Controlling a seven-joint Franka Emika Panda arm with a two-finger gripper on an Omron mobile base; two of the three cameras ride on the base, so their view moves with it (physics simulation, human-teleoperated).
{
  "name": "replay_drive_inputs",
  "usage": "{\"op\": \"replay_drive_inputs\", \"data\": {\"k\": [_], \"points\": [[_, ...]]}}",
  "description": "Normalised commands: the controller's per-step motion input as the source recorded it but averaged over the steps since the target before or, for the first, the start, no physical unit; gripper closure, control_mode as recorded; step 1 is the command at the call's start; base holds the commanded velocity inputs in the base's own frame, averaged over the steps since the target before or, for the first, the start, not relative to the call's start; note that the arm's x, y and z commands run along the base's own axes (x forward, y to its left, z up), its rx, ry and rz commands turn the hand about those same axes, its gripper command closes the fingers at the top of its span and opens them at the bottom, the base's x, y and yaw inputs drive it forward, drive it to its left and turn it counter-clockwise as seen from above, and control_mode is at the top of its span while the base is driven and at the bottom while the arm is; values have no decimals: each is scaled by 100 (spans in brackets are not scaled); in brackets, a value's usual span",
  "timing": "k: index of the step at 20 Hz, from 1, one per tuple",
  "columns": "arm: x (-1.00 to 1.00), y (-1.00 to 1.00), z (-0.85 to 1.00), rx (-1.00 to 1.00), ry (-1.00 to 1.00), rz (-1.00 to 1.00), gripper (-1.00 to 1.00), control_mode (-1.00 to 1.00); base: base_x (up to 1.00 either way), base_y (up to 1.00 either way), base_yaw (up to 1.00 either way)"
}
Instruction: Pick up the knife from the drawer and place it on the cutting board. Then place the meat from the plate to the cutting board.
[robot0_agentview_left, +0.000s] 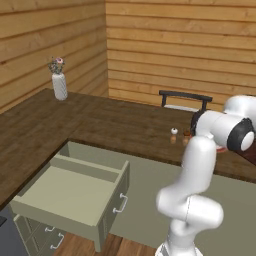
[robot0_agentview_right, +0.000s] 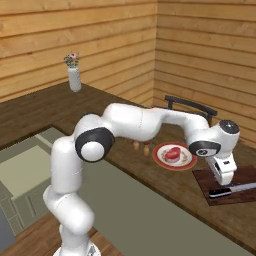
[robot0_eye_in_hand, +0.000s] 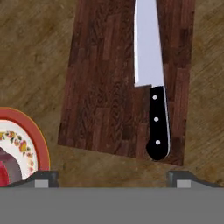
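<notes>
Dark wood cutting board (robot0_eye_in_hand: 118, 83) carries the knife (robot0_eye_in_hand: 153, 87); the claw (robot0_agentview_right: 223, 176), released and empty above it, should next take the meat (robot0_agentview_right: 172, 153) on the plate (robot0_agentview_right: 161, 159) at nine o'clock squarely.

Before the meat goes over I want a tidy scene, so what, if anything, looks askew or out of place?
The drawer hangs fully open and empty, its front jutting into the floor space. The knife lies flat along one edge of the cutting board, its handle end at the board's edge. The meat sits on the plate. Nothing looks spilled or damaged.
</notes>
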Motion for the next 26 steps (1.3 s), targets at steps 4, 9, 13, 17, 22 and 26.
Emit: {"op": "replay_drive_inputs", "data": {"k": [4, 9, 13, 17, 22, 26], "points": [[87, 100, 17, -4, 6, 13, -100, -100, 0, 0, 0], [98, 82, 7, -4, 13, 23, -100, -100, 0, 0, 0], [59, 64, 0, -6, 15, 31, -100, -100, 0, 0, 0], [54, 33, -2, -9, 3, 30, -100, -100, 0, 0, 0], [32, 0, -5, -7, 5, 18, -100, -100, 0, 0, 0], [26, 0, -38, -5, 8, 12, -100, -100, 0, 0, 0]]}}
